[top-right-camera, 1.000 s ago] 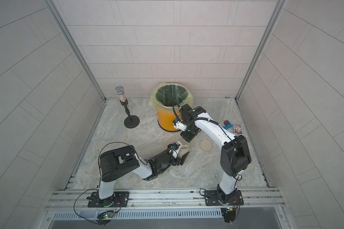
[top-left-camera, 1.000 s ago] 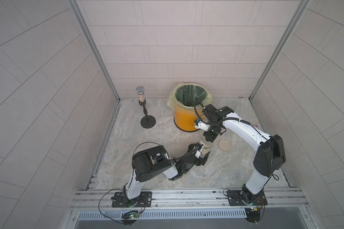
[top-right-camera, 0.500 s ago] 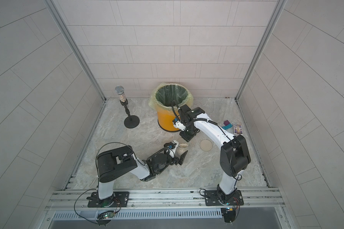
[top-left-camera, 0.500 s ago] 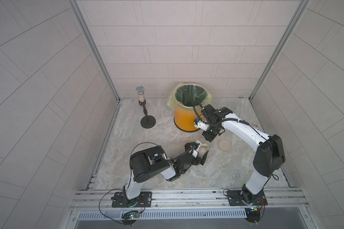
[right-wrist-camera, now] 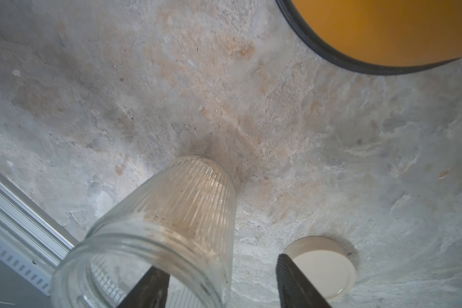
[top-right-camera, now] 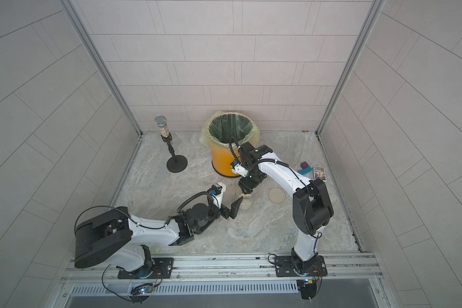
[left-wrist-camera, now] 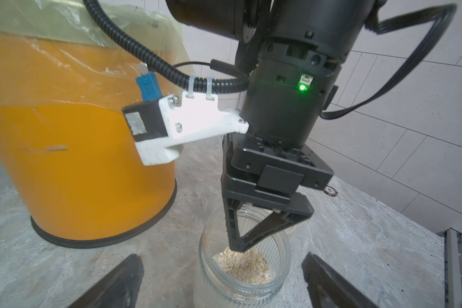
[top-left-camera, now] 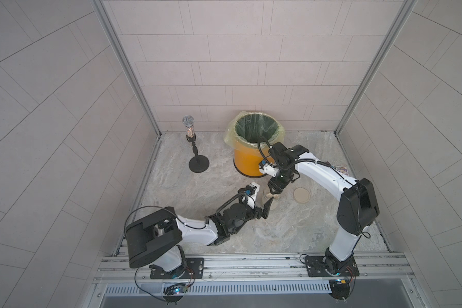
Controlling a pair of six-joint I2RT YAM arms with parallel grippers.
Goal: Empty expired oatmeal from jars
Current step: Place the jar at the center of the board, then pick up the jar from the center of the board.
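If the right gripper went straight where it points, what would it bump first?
Probably the pale beige flaky oatmeal in the small clear ribbed glass jar: one finger of the right gripper is inside its mouth, near the flakes.

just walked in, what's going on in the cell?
The jar stands upright on the table with oatmeal in the bottom, and its lid lies beside it. The right end effector is open above it, one finger inside the mouth and one outside. The left end effector is open, fingers either side of the jar, not touching. The orange bin stands behind.
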